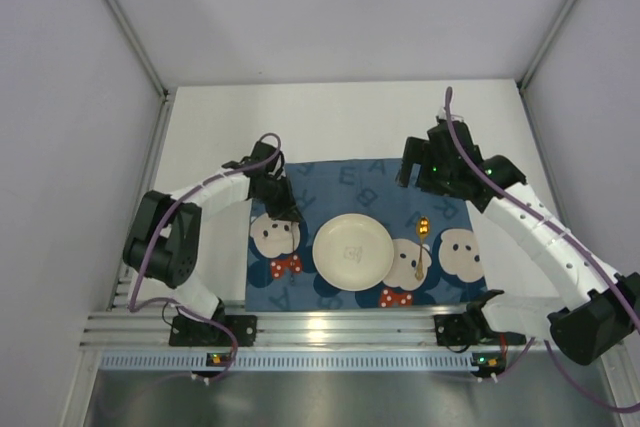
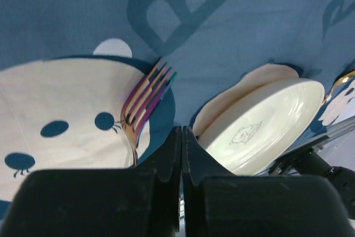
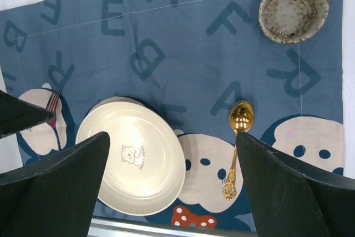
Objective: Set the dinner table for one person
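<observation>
Left claw (image 2: 182, 130) closed beside fork (image 2: 147, 95); right claw (image 3: 172, 137) wide open above plate (image 3: 133, 162), spoon (image 3: 236, 147), speckled bowl (image 3: 293, 8)

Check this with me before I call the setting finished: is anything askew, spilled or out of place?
Nothing stands out. The placemat lies flat on the dinner table. The plate sits mid-mat, with the fork to its left, the spoon to its right at a slight slant, and the speckled bowl upright near the far right corner. No spills show.
</observation>
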Available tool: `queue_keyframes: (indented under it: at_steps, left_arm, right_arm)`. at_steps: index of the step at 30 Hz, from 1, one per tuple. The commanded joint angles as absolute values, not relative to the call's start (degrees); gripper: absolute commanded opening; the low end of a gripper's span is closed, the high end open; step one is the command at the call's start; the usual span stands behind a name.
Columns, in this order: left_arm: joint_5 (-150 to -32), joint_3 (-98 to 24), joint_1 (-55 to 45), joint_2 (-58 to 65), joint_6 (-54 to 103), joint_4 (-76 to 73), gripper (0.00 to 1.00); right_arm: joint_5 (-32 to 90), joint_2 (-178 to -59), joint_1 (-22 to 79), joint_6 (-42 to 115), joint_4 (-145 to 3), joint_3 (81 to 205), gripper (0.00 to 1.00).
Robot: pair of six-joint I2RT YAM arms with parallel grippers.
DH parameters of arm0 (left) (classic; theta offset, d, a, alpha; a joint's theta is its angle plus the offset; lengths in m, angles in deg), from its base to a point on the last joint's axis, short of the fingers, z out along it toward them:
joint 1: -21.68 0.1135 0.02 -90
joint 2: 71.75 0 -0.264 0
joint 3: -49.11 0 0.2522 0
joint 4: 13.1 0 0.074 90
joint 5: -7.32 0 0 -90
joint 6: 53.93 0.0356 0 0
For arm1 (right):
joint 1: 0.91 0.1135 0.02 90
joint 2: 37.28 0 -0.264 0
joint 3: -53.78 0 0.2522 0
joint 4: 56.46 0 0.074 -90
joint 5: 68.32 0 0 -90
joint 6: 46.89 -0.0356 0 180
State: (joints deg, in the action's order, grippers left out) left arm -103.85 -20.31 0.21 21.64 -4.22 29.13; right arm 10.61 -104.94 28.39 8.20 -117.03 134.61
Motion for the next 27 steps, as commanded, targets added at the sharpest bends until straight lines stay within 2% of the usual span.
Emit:
queue_keyframes:
  at_steps: [1, 17, 23, 24, 25, 26, 27]
  left_arm:
    - [-101.8, -23.8, 0.1, 23.8, -0.4, 30.2, 0.00]
    - [-93.9, -27.0, 1.7, 25.2, 7.9, 37.2, 0.00]
    - [-91.8, -29.0, 1.7, 14.5, 9.4, 37.1, 0.00]
    - [-86.7, -28.9, 1.7, 8.4, 9.5, 36.5, 0.11]
    - [-86.6, -28.9, 1.7, 8.3, 9.5, 36.5, 0.11]
    - [-80.9, -28.6, 1.7, 6.4, 8.1, 36.7, 0.23]
    - [-70.2, -28.2, 1.7, 2.6, 6.6, 36.8, 0.57]
  right_arm:
    - [8.6, -103.7, 27.3, 9.5, -117.6, 136.1, 0.96]
    - [8.2, -104.8, 24.8, 11.6, -118.6, 137.4, 0.96]
    - [10.2, -105.1, 24.7, 15.9, -116.6, 141.1, 1.00]
    - [11.7, -104.0, 24.8, 17.3, -114.8, 142.0, 1.00]
    - [13.0, -104.0, 24.8, 18.3, -114.8, 142.2, 1.00]
    - [14.4, -102.2, 24.8, 19.2, -113.4, 142.2, 1.00]
    - [15.6, -101.1, 24.8, 19.9, -110.9, 142.1, 1.00]
